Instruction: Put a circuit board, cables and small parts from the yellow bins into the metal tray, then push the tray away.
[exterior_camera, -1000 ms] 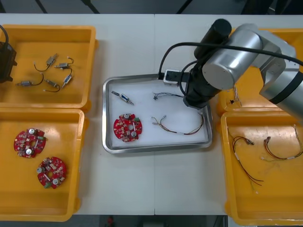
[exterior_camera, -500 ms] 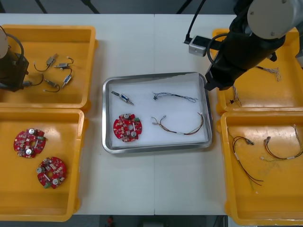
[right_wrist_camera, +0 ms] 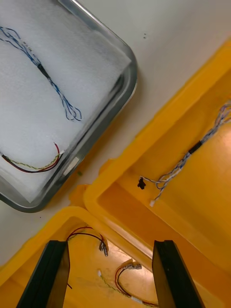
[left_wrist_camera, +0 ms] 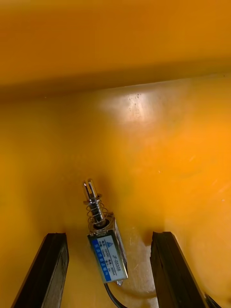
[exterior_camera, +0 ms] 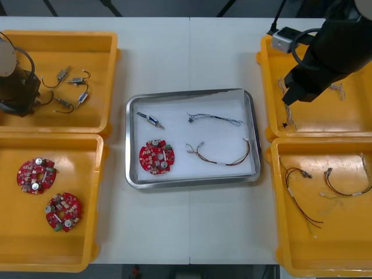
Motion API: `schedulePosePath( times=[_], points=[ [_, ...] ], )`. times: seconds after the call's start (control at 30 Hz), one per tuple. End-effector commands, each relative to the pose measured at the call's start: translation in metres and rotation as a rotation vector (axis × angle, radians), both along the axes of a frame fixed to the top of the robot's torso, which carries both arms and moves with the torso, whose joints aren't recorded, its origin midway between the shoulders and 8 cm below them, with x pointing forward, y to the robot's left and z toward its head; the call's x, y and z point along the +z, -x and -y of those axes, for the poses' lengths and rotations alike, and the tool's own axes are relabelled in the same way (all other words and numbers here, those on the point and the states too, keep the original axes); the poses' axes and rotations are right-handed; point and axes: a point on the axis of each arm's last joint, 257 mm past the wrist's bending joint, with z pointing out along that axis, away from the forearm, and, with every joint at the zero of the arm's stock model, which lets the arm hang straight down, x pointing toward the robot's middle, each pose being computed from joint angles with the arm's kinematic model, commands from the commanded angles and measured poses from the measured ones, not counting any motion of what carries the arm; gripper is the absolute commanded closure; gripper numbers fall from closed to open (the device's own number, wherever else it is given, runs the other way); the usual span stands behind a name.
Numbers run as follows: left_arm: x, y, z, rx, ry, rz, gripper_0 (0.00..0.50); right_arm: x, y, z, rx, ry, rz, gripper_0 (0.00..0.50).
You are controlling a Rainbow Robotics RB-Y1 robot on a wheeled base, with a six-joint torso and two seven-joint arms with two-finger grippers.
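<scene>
**Right arm off the tray, left arm down in the far left bin**

The right gripper (right_wrist_camera: 109,244) has swung off the metal tray (exterior_camera: 192,181) to the far right bin (exterior_camera: 325,119). It hangs over that bin's inner rim with its fingers wide apart, holding nothing. The left gripper (left_wrist_camera: 108,235) has come into the far left bin (exterior_camera: 58,36). Its fingers are spread, and a small metal part (left_wrist_camera: 107,250) lies on the floor between them, touching neither.

The tray holds 1 circuit board (exterior_camera: 156,157), 1 blue and white cable (exterior_camera: 215,119), 1 red and yellow cable (exterior_camera: 224,154) and 1 tray part (exterior_camera: 151,120). The near left bin (exterior_camera: 99,197) holds 2 boards. The far left bin has about 5 parts.

Bins sit close on both sides of the tray, and bare table (exterior_camera: 192,58) lies beyond its far edge.
</scene>
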Motion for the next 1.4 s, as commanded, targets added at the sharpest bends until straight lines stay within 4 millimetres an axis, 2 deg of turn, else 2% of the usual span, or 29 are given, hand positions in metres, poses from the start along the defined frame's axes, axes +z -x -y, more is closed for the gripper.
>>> schedulePosePath(
  times=[0.03,0.07,0.13,0.17,0.2,0.5,0.67,0.77,0.87,0.9,1.1,1.27,1.4],
  points=[
    [-0.014,0.008,-0.004,0.005,-0.019,-0.03,0.174,0.034,0.0,0.032,-0.08,-0.05,0.061,0.0],
    [-0.014,0.008,-0.004,0.0,-0.022,-0.033,0.224,0.035,0.001,0.036,-0.086,-0.053,0.065,0.0],
    [-0.016,0.012,-0.004,-0.029,-0.034,-0.055,0.359,0.038,0.005,0.048,-0.106,-0.06,0.081,0.0],
    [-0.017,0.013,-0.004,-0.029,-0.033,-0.062,0.404,0.039,0.007,0.05,-0.109,-0.061,0.086,0.0],
    [-0.018,0.015,-0.004,-0.028,-0.031,-0.07,0.497,0.039,0.009,0.056,-0.117,-0.061,0.094,0.0],
    [-0.013,0.015,-0.007,-0.043,-0.05,-0.069,0.5,0.031,0.038,0.101,-0.216,-0.077,0.131,0.0],
    [0.009,0.012,-0.015,-0.064,-0.105,-0.06,0.5,0.024,0.052,0.13,-0.361,-0.103,0.128,0.0],
    [0.032,0.015,-0.019,-0.069,-0.129,-0.069,0.5,0.017,0.058,0.149,-0.47,-0.102,0.128,0.0],
    [0.044,0.018,-0.02,-0.073,-0.135,-0.076,0.5,0.014,0.06,0.158,-0.523,-0.109,0.126,0.0],
    [0.056,0.022,-0.019,-0.078,-0.137,-0.081,0.5,0.011,0.063,0.166,-0.581,-0.124,0.125,0.0],
    [0.09,0.034,-0.001,-0.121,-0.122,-0.095,0.5,0.0,0.073,0.179,-0.738,-0.186,0.096,0.0],
    [0.114,0.049,0.026,-0.174,-0.076,-0.11,0.5,-0.016,0.082,0.18,-0.778,-0.198,0.053,0.0],
    [0.126,0.059,0.049,-0.22,-0.045,-0.121,0.5,-0.028,0.09,0.182,-0.798,-0.196,0.024,0.0]
  ],
)
